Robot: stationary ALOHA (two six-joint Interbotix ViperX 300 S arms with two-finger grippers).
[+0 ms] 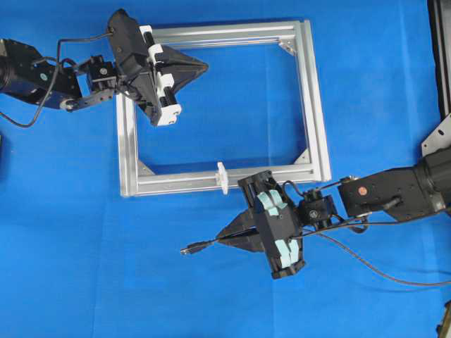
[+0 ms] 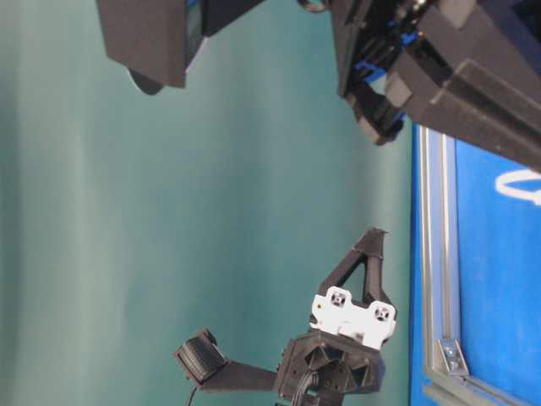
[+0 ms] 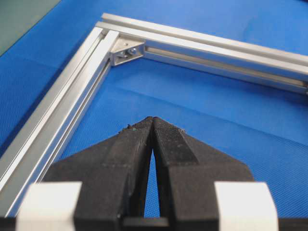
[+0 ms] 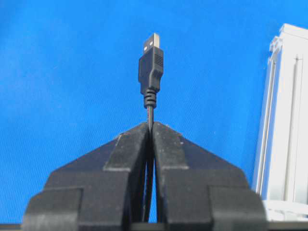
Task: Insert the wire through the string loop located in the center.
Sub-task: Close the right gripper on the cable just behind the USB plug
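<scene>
Right hand (image 4: pixel 150 129) level, clenched on wire (image 4: pixel 150 67) | left hand (image 3: pixel 153 122) clenched empty over frame (image 3: pixel 62 103)

Black wire (image 4: pixel 150 72), white string loop (image 1: pixel 223 177), silver frame (image 1: pixel 317 105), blue table (image 1: pixel 84 267).

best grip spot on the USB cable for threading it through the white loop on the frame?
On the thin cord just behind the plug's strain relief, as the right hand grips the wire now. A short stub keeps the USB plug straight and leading. Come from the open blue mat side outside the frame, plug aimed at the string loop on the near rail.
</scene>
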